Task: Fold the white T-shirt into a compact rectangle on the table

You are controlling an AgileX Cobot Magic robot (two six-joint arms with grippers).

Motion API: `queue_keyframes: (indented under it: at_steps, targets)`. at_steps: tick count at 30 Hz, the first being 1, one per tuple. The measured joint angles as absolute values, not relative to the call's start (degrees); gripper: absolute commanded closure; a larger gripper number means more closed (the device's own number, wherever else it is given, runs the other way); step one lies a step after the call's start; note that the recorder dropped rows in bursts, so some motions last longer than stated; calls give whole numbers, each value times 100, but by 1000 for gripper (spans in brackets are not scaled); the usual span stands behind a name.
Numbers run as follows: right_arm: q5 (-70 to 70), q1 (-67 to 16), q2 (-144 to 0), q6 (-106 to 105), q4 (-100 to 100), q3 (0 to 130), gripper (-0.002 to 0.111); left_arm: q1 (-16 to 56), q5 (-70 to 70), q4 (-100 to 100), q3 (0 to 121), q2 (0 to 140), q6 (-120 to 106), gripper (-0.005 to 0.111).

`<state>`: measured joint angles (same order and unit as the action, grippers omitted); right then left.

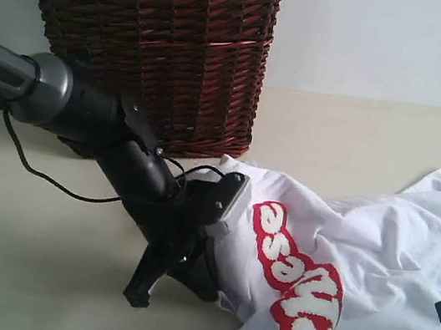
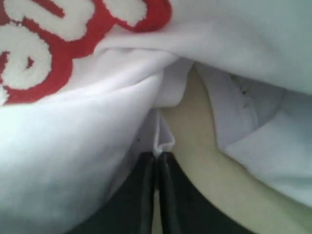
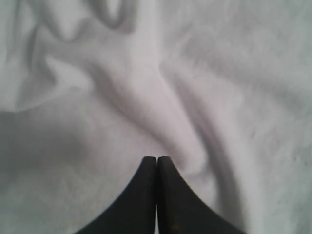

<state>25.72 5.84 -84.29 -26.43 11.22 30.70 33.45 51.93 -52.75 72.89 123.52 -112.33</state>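
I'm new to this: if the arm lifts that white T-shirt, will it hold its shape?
Probably not: the T-shirt lies in soft folds, so it should droop. Likely light, as the left jaws pinch only a thin edge. The rest may drag over the table.

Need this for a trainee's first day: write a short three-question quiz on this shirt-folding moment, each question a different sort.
1. True or false: the left hand is shut on an edge of the white T-shirt.
2. What stands on the table behind the shirt? A. a wicker basket B. a cardboard box C. a metal bucket
3. Fill in: the shirt's fuzzy white letters sit on a ___ band.
Key: 1 true; 2 A; 3 red.
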Motion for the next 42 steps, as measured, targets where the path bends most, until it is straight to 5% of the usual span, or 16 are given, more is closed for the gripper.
queue_keyframes:
  at_steps: [10, 29, 32, 38, 42]
  targets:
    - [2555, 584, -8429, -2643, 1122, 3070, 108, 2028, 6040, -5314, 7289, 11917, -11077, 107]
    - [2555, 584, -8429, -2643, 1183, 3070, 108, 669, 5345, -5513, 7289, 11908, -10796, 107]
    - [2555, 584, -8429, -2643, 1183, 3070, 108, 503, 5278, -5496, 7289, 11908, -10741, 96]
    - [2555, 584, -8429, -2643, 1183, 3070, 108, 283, 5397, -5485, 7289, 11905, -10332, 52]
    - [2555, 584, -8429, -2643, 1194, 3070, 108, 275, 5767, -5439, 7289, 11905, -10058, 49]
